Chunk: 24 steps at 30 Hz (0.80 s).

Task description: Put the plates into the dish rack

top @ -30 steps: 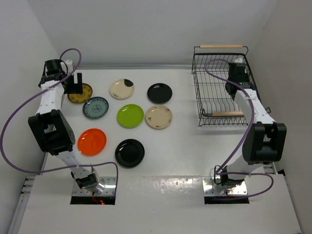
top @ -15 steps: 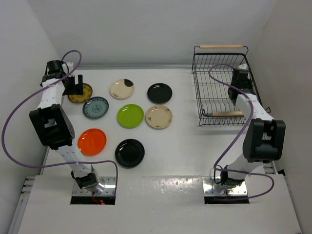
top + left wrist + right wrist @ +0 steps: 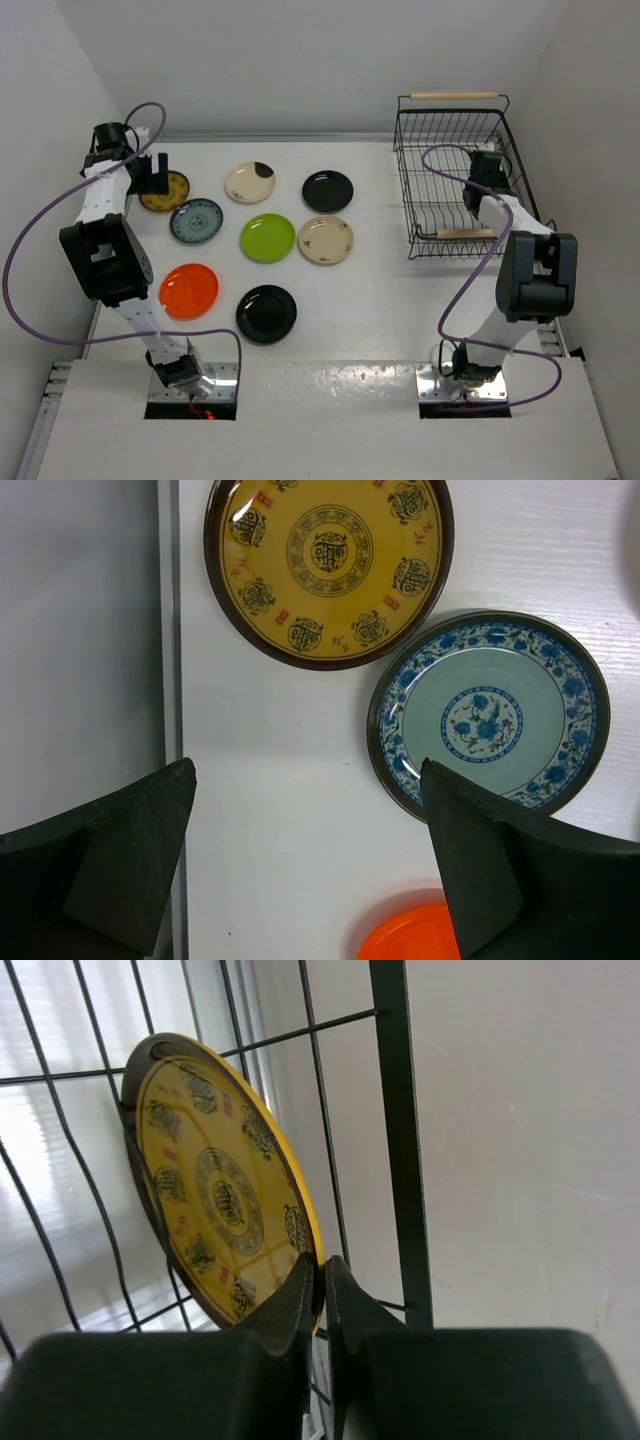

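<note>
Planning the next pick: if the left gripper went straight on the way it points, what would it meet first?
Most likely the mustard plate; the open left gripper points towards it. Depth is unclear.

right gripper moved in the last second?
Yes. Top view: the right gripper came nearer along the dish rack, toward its near wooden handle, shut on a mustard plate.

The mustard plate (image 3: 220,1200) bears dark medallions; the blue-grey plate (image 3: 490,715), blue flowers.
</note>
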{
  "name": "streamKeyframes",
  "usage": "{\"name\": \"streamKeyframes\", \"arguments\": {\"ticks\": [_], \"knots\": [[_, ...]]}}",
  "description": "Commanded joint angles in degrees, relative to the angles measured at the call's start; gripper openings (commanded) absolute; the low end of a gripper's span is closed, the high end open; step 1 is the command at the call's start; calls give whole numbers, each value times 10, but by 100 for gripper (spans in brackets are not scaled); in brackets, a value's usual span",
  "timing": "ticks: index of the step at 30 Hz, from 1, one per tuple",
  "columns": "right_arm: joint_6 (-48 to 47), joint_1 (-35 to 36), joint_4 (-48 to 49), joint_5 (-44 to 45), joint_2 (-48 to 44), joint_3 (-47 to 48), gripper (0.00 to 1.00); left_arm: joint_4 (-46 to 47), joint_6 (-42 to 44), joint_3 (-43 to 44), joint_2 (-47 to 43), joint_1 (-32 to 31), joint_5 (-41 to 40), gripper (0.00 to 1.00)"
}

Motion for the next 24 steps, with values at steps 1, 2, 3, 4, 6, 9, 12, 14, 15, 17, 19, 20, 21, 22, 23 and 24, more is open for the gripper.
{"name": "streamKeyframes", "arguments": {"ticks": [1,2,3,4,6,9,12,14,15,17,19,20,21,22,23,24], "knots": [[19,-4,2,-27,-8,13,6,-9,5,20,17,7,9,99],[25,-4,-6,-27,-9,17,11,-9,5,25,24,13,9,99],[29,-4,-11,-27,-12,25,19,-18,-3,31,32,14,9,99],[43,-4,-20,-29,-16,26,22,-25,-8,38,41,21,19,99],[43,-4,-21,-31,-26,30,38,-42,-23,61,73,35,27,99],[51,-4,-50,-39,-34,51,64,-56,-40,99,122,59,51,99],[62,-2,-78,-42,-34,76,72,-56,-58,140,176,78,58,99],[68,-2,-97,-44,-35,86,78,-56,-64,171,205,78,63,99],[71,-3,-99,-44,-37,97,82,-56,-64,180,231,78,71,99],[86,-2,-120,-48,-40,104,85,-56,-72,212,259,78,78,99],[98,-2,-132,-59,-47,107,87,-56,-82,237,303,78,73,99],[101,-1,-138,-63,-51,107,87,-56,-82,259,315,78,73,99],[102,-1,-145,-65,-54,107,87,-56,-88,269,327,78,73,99],[104,0,-148,-66,-57,107,87,-56,-94,277,336,78,73,99],[105,1,-150,-66,-63,108,87,-56,-94,282,351,78,73,99],[107,3,-158,-66,-66,108,87,-56,-94,282,357,78,83,99]]}}
